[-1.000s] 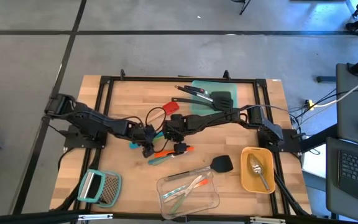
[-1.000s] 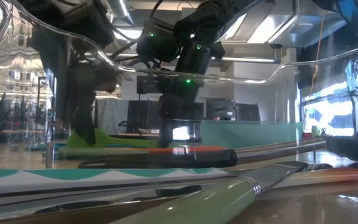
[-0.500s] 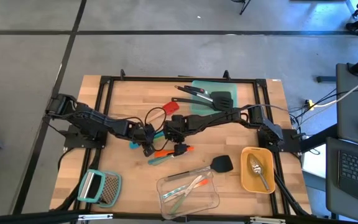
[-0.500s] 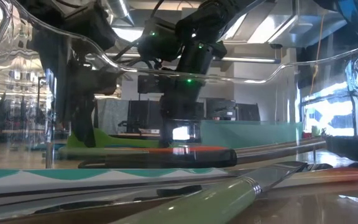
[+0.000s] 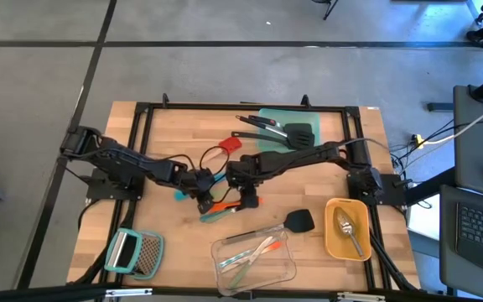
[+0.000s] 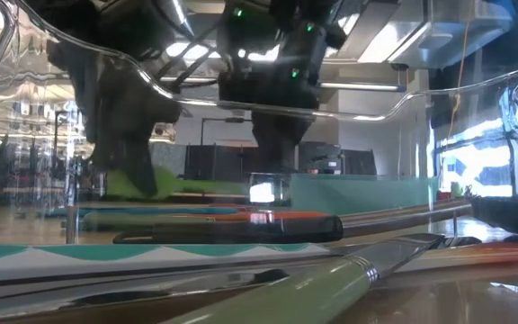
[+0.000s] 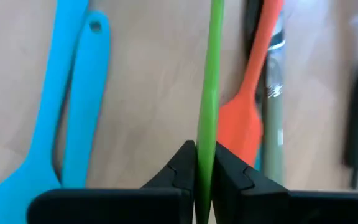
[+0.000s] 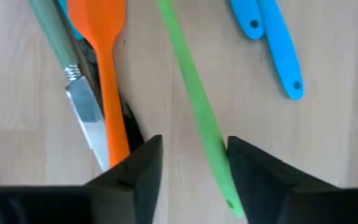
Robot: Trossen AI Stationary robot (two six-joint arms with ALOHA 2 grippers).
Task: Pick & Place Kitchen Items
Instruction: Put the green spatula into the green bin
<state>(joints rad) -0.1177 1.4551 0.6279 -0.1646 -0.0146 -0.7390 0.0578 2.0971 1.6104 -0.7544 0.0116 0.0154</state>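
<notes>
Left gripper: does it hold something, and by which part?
The left gripper is shut on the green tool, pinching its thin handle.

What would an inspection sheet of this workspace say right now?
Surface: wooden table inside a black frame.
Job's things: green tool, orange spatula and blue tools lie mid-table; a black spatula lies near the clear tub, which holds slim tools; a spoon sits in the yellow bowl; more black spatulas on the teal tray.
Clutter: grater at the left front corner.
Claws: left claw shut on the green tool; right claw open astride the same tool.
Cables: black loop mid-table; wires off the right edge.
Surroundings: grey floor, a laptop on the right.
</notes>
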